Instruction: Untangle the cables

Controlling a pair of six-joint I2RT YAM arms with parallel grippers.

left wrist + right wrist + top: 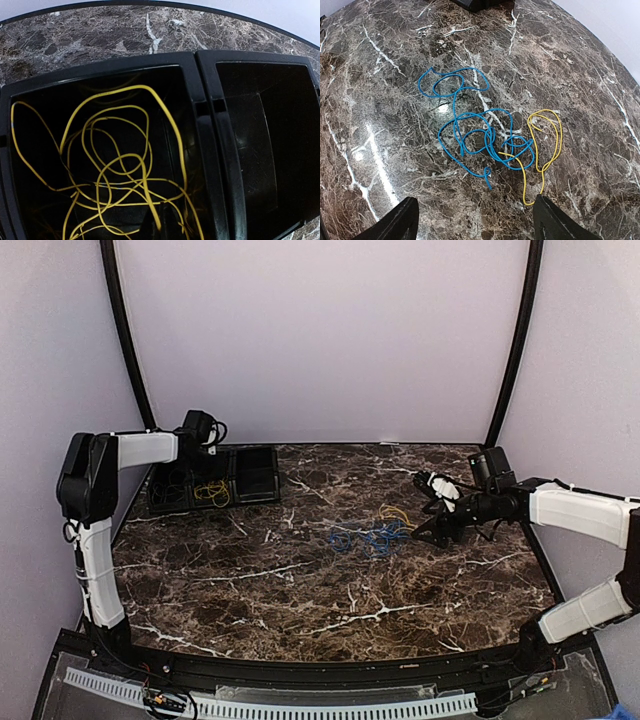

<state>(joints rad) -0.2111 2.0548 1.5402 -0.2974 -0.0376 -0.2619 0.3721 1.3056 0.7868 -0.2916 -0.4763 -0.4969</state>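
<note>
A blue cable (470, 131) lies in loose loops on the marble table (380, 75), also in the top view (362, 537). A short yellow cable (551, 145) lies beside it, one end crossing a blue loop; it shows in the top view (395, 512). My right gripper (477, 222) is open, its fingers wide apart just short of both cables, near the table (428, 528). A longer yellow cable (115, 160) lies looped in the middle compartment of a black tray (205, 115). My left gripper (161, 227) hangs over that compartment (205, 468), its dark fingers close together on a yellow strand.
The black tray (255, 498) stands at the back left of the table; its right compartment (265, 140) holds nothing. Curved black frame posts (125, 330) rise at both back corners. A perforated white strip (300, 705) runs along the near edge.
</note>
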